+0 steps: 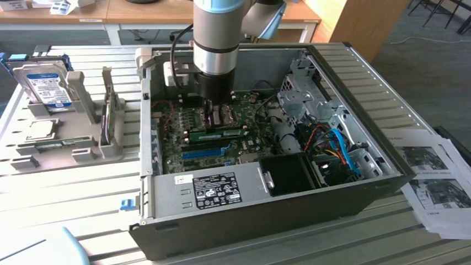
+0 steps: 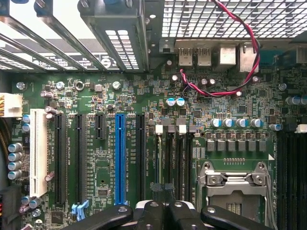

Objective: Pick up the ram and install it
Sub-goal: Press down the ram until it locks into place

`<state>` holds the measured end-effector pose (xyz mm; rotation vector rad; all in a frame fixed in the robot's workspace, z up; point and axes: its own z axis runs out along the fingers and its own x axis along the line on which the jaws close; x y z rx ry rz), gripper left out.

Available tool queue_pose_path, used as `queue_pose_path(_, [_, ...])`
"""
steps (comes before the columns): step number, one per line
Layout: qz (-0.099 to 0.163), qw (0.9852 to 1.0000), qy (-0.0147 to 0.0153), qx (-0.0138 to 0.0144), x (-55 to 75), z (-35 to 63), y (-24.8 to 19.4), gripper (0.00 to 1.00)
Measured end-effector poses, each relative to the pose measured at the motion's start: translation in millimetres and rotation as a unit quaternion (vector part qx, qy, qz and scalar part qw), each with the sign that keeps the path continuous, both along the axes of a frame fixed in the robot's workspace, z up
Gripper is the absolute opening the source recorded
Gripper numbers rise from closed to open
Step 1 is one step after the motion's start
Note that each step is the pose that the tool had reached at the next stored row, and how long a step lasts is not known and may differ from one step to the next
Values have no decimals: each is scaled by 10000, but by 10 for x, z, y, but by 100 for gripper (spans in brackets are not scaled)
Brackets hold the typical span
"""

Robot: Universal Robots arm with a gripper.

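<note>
Green and thin, the ram (image 1: 218,134) already lies along a slot on the motherboard (image 2: 144,100), just below our gripper (image 1: 214,115), whose opening we cannot tell, so a skewed press could leave one end unlatched.

The gripper (image 2: 165,191) hangs over the green motherboard (image 2: 144,96), just beside the long blue slot (image 2: 119,158).

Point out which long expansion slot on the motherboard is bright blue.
The blue slot is the only coloured one among the black slots, with a white slot at the row's far end.
</note>
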<state>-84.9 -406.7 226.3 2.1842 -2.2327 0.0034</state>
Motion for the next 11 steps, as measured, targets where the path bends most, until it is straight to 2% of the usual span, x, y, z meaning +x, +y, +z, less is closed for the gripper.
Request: queue_pose_path(11, [0, 10000, 0, 0, 0, -12, 0, 9])
